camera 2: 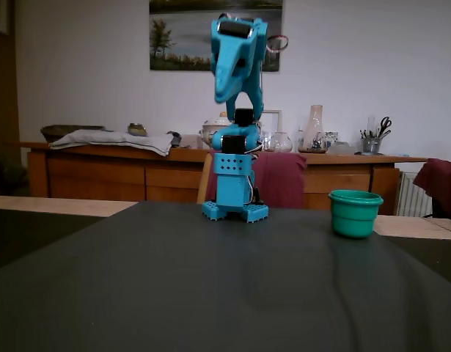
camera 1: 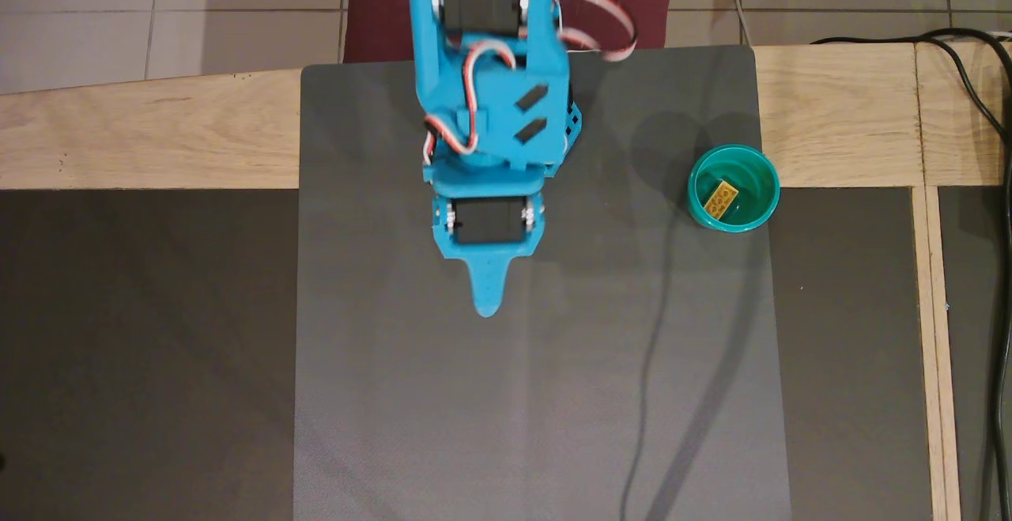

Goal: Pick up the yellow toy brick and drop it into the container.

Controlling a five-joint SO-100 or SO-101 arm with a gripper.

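We see blue arm (camera 2: 236, 132) folded upright over its base (camera 2: 235, 211) in fixed view, pincer (camera 2: 224, 94) raised high, pointing down and toward camera. In overhead view pincer (camera 1: 486, 303) appears as one narrow tip, pointing to bottom edge. Jaws look closed together, nothing between them. Red-white cables (camera 1: 474, 70) loop along wrist.

Open grey mat (camera 1: 538, 394) all around, bare from front edge to arm base (camera 2: 235, 209). Only the container (camera 1: 767, 203) standing at the mat's right edge in the overhead view, well apart from the raised gripper (camera 1: 488, 307).
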